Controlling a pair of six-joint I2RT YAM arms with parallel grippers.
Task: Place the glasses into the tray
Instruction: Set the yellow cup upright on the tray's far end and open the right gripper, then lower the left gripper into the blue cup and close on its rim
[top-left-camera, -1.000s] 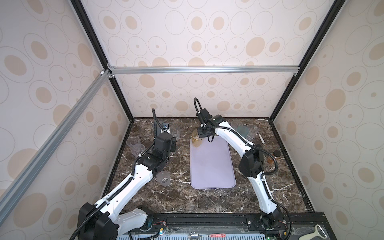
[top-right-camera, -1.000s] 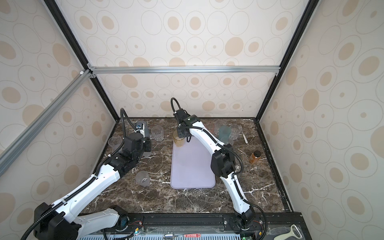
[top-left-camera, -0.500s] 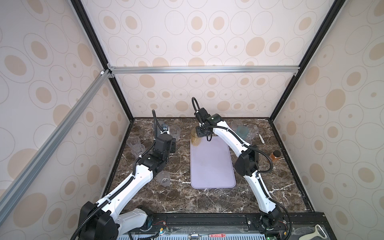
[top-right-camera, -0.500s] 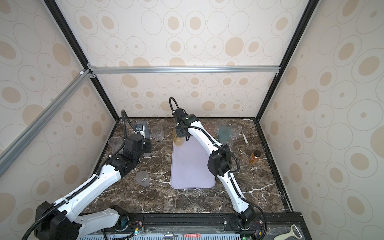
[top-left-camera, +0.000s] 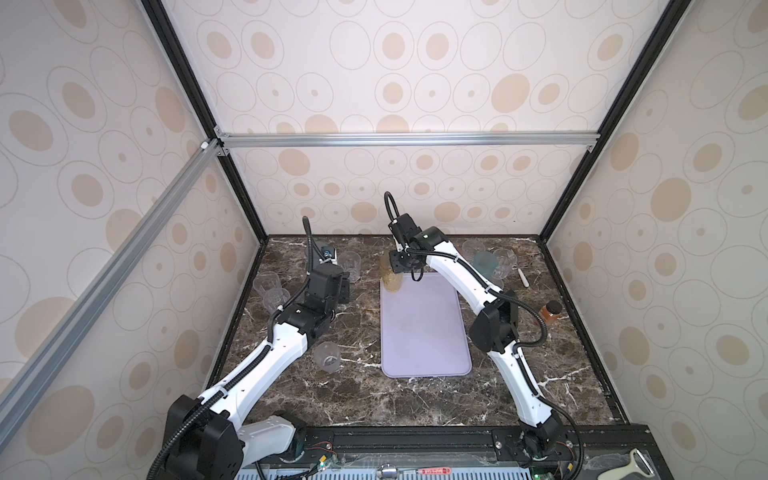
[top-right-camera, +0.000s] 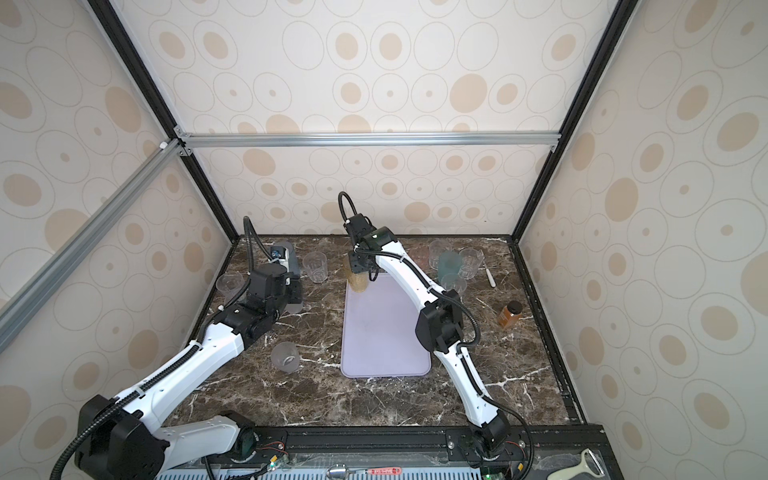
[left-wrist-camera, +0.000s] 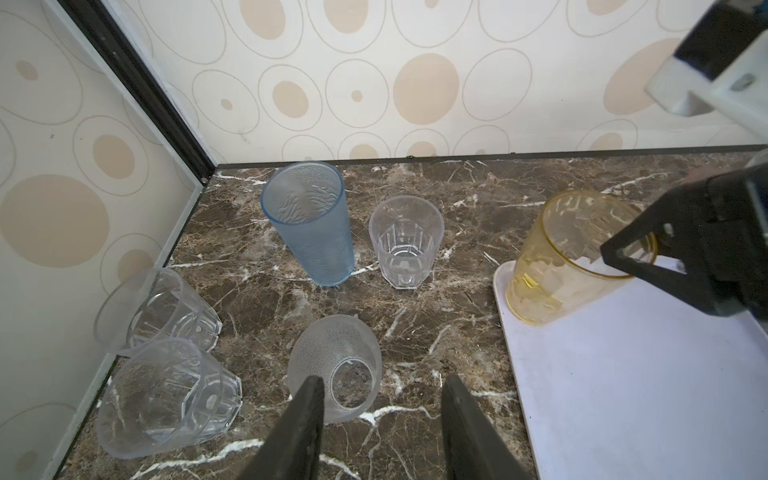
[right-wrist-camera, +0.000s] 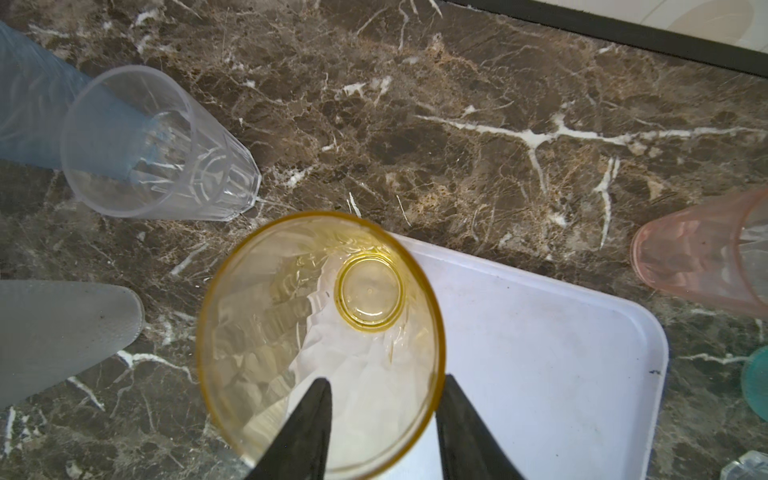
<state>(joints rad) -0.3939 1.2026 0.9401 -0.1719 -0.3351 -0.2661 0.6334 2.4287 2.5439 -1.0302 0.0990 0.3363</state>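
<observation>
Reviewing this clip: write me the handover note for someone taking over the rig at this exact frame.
Right gripper: open, jaws straddling the rim of the amber glass, which stands in the far-left corner of the tray.
Left gripper: open, empty, above the frosted glass.
Done: amber glass only.
To do: blue glass, clear glass and others left of the tray; teal glass, pink glass and neighbours on its right. Leave the amber bottle.

Bright, even light fills every picture; shadows are soft. In the wrist views the glasses (left-wrist-camera: 309, 224) lean outward, and the tray (right-wrist-camera: 540, 353) looks washed-out white.
</observation>
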